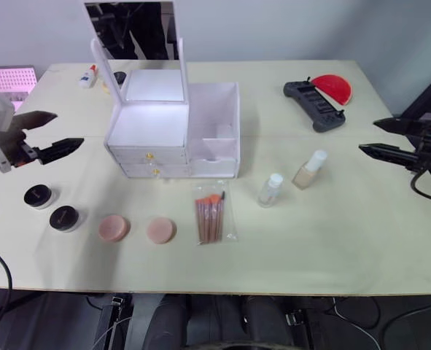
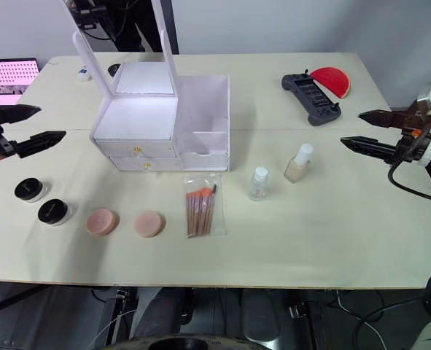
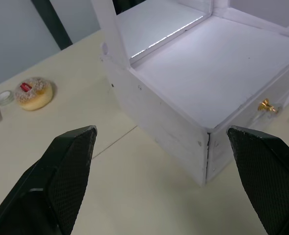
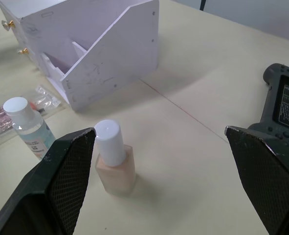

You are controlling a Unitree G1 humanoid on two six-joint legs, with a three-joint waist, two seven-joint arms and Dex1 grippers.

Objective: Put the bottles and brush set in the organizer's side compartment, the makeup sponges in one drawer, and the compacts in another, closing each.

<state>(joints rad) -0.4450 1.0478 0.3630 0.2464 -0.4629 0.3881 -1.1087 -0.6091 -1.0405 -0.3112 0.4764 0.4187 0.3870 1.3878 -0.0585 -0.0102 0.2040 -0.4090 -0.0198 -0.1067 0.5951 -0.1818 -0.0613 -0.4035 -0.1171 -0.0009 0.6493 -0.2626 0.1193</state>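
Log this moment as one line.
left gripper open | right gripper open | bottles, brushes on table | drawers shut

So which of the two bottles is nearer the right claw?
The beige bottle with the tall white cap; the clear bottle stands farther from the right gripper, nearer the brushes.

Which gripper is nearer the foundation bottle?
Right. The right gripper hovers just beyond the foundation bottle; the left gripper hangs across the table, past the organizer.

We see a white organizer point(image 1: 173, 131) with both drawers closed. In front lie two black compacts point(image 1: 38, 195), two pink sponges point(image 1: 114, 227) and a bagged brush set point(image 1: 211, 215). Two bottles point(image 1: 270, 189) stand upright to its right.
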